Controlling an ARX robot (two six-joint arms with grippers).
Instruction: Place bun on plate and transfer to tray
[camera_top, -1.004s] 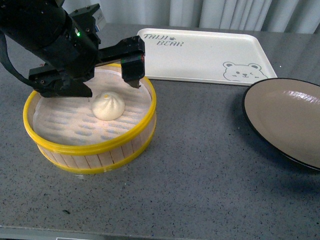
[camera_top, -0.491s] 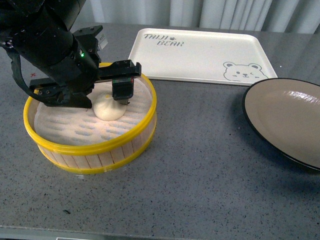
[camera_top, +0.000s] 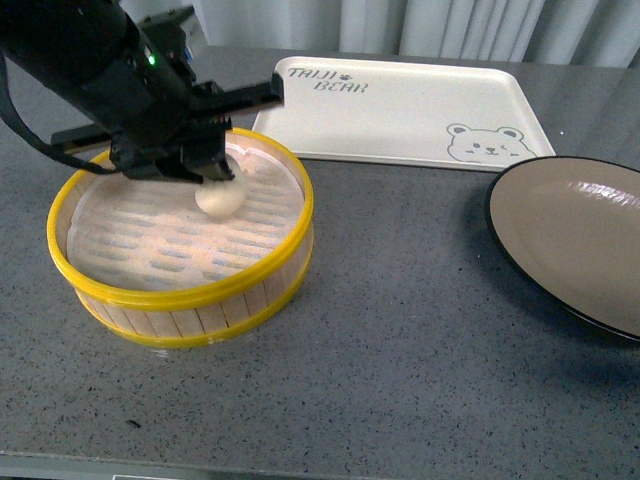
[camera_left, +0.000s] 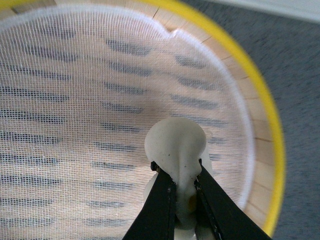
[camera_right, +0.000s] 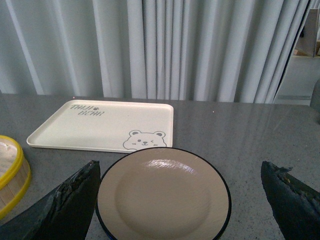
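My left gripper (camera_top: 215, 175) is shut on the cream-white bun (camera_top: 222, 198) inside the yellow-rimmed bamboo steamer (camera_top: 260, 275). In the left wrist view the black fingers (camera_left: 162, 200) squeeze the bun (camera_left: 175, 142) above the white mesh liner. The tan plate (camera_top: 575, 235) with its black rim lies at the right edge of the table. The cream tray (camera_top: 400, 105) with the bear face lies at the back. In the right wrist view my right gripper (camera_right: 182, 200) is open above the plate (camera_right: 162, 197), with the tray (camera_right: 102, 125) beyond it.
The steamer's yellow rim (camera_left: 262, 115) rings the bun at a distance. Grey curtains (camera_right: 200, 50) hang behind the table. The steamer's edge also shows in the right wrist view (camera_right: 12, 175).
My left gripper came down onto the bun in the steamer and closed on it. The bun now sits a little further back and is pinched between the fingers.
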